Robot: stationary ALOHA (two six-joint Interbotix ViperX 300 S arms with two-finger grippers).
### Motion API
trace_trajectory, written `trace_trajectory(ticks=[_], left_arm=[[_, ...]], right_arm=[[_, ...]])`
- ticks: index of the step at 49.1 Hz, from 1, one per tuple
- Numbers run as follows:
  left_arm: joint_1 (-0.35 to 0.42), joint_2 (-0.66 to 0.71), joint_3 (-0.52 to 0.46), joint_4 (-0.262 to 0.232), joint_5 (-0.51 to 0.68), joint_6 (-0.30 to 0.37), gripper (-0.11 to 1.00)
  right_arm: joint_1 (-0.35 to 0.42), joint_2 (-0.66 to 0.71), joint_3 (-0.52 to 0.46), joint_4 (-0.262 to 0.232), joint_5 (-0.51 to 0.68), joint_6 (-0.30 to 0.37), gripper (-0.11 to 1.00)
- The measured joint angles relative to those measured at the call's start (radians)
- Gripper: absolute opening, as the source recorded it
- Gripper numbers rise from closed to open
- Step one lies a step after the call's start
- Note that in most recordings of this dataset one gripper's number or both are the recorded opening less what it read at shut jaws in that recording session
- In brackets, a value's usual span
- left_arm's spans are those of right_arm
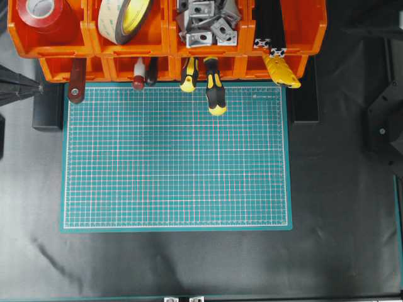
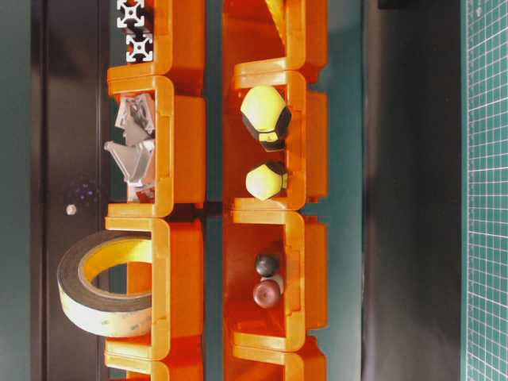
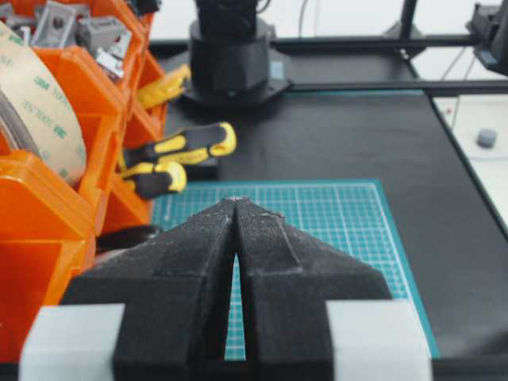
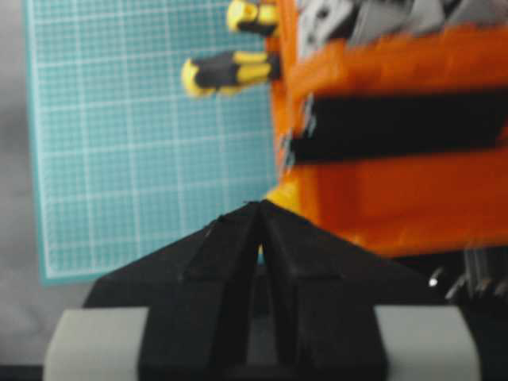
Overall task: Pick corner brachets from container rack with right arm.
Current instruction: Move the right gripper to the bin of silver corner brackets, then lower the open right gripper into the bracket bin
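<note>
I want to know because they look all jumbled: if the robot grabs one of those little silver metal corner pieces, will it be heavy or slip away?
Probably heavy for their size: the corner brachets look like solid grey metal. Their smooth, angled faces could slip between jaws. They lie heaped in one bin of the container rack, so pulling one may shift its neighbours.

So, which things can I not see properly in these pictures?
- Corner brachets: overhead view, frame's top edge cuts the heap off.
- Corner brachets, right wrist view: blurred, cut by top edge.
- Red tape roll: overhead, partly cut off.
- Lower-bin tools: handles show, tips hidden under the container rack.
</note>
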State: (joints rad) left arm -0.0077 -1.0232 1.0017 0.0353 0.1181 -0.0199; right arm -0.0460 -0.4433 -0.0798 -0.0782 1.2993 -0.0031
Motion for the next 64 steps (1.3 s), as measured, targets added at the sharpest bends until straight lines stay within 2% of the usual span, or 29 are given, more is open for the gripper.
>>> trace_trajectory(ticks=[7,19,26,30,33,39,43,46,64], left_arm=[[0.0,0.0,0.0,0.0,0.0,0.0,0.01],[0.0,0.0,0.0,-0.002,0.0,0.0,0.0],[0.0,0.0,0.0,0.0,0.0,0.0,0.01],[0.0,0.0,0.0,-0.002,0.0,0.0,0.0],[0.0,0.0,-0.002,0.0,0.0,0.0,0.01],[0.0,0.0,0.0,0.0,0.006,0.0,0.0],[0.0,0.0,0.0,0.0,0.018,0.0,0.01],[0.0,-0.002,0.0,0.0,0.026,0.0,0.0],[0.0,-0.012,0.0,0.0,0.031,0.0,0.01]], right_arm=[[-0.017,0.104,-0.092,-0.008,0.026,-0.048,0.01],[-0.091,0.276,-0.213,-0.011,0.098,-0.066,0.01],[-0.109,0.351,-0.27,-0.011,0.124,-0.12,0.02],[-0.117,0.387,-0.291,-0.011,0.132,-0.152,0.12],[-0.123,0.416,-0.308,-0.011,0.132,-0.179,0.28],[-0.132,0.454,-0.33,-0.011,0.129,-0.189,0.66],[-0.133,0.468,-0.334,-0.011,0.118,-0.192,0.82],[-0.133,0.477,-0.336,-0.011,0.11,-0.192,0.86],[-0.133,0.546,-0.336,-0.037,0.094,-0.207,0.85]])
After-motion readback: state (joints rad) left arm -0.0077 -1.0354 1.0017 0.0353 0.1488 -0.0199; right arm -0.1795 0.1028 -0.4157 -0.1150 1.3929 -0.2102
